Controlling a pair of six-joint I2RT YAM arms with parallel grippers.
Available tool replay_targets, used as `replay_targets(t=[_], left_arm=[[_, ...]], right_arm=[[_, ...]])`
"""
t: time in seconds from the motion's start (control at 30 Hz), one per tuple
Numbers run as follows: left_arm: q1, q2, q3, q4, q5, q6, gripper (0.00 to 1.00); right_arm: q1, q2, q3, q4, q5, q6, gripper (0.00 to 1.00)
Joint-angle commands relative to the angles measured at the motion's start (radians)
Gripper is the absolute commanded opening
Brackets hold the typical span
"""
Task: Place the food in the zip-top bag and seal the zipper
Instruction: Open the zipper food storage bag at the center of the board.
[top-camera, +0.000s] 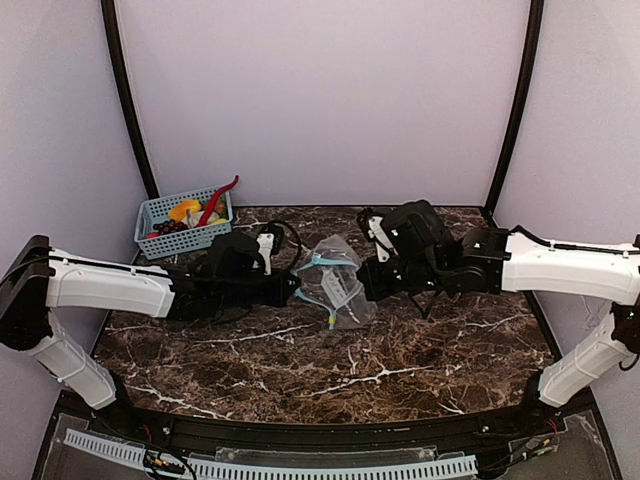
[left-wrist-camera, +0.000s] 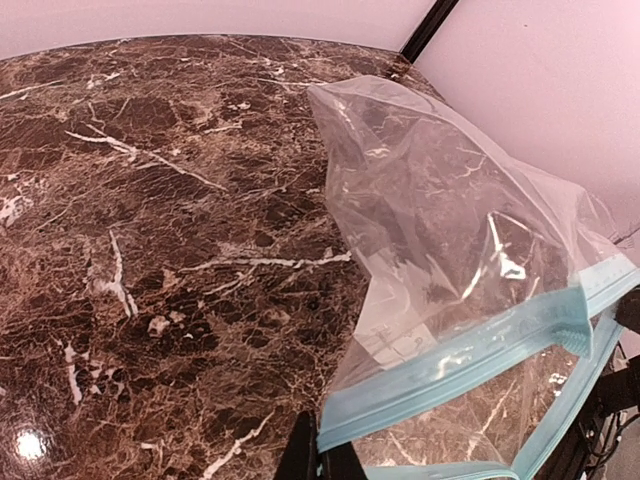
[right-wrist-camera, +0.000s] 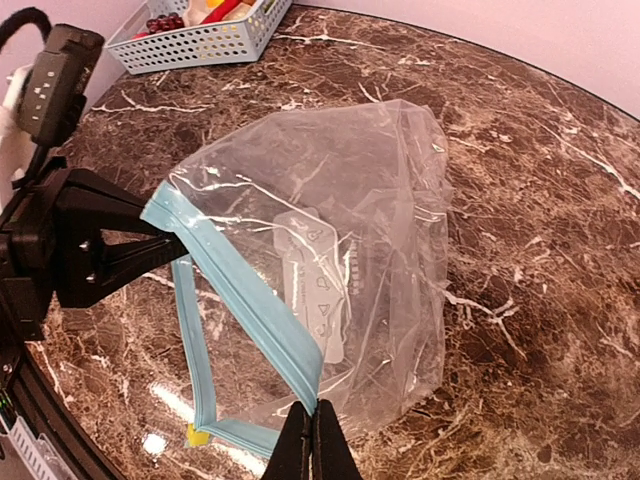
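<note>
1. The dark marble table (top-camera: 400, 370) carries everything.
2. The zip-top bag (top-camera: 335, 285) is at mid-table, strung between the two pincers. It is clear, crumpled and shows no food inside.
3. A blue mesh basket (top-camera: 185, 222) sits at the far left corner, well apart from the bag.
4. The left pincer (left-wrist-camera: 320, 460) is clenched on the zipper's left end.
5. The right pincer (right-wrist-camera: 312, 445) is clenched on the same teal strip, at the opposite end.
6. The zipper (right-wrist-camera: 240, 290) is unsealed. Its two teal strips bow apart, leaving the mouth open, and a yellow tab (right-wrist-camera: 198, 436) shows at one corner.
7. The food (top-camera: 190, 212) lies in the basket — yellow, red and dark purple pieces, none in the bag.
</note>
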Motion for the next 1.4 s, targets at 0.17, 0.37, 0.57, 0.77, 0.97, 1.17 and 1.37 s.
replay_targets(t=[0.17,0.37,0.57,0.77,0.97,1.17,1.37], left_arm=[[-0.054,-0.009,-0.023,0.170,0.083,-0.081,0.01],[-0.077,0.009,-0.005,0.192,0.099,-0.100,0.01],[-0.080,0.002,-0.008,0.185,0.087,-0.098,0.01],[-0.079,0.005,-0.002,0.195,0.090,-0.099,0.01],[-0.079,0.010,0.001,0.206,0.097,-0.107,0.01],[-0.079,0.002,-0.001,0.199,0.098,-0.106,0.01],[-0.079,-0.003,-0.004,0.191,0.096,-0.105,0.01]], right_arm=[[0.009,0.127,0.054,-0.033,0.145,0.072,0.12],[0.009,0.194,0.086,-0.013,0.122,0.070,0.16],[0.027,0.124,0.056,0.022,0.096,0.067,0.45],[0.078,0.013,-0.021,0.105,0.087,0.052,0.68],[0.121,0.042,-0.028,0.113,0.105,0.060,0.76],[0.134,0.127,0.005,0.107,0.111,0.079,0.77],[0.134,0.205,0.072,0.017,0.217,0.144,0.75]])
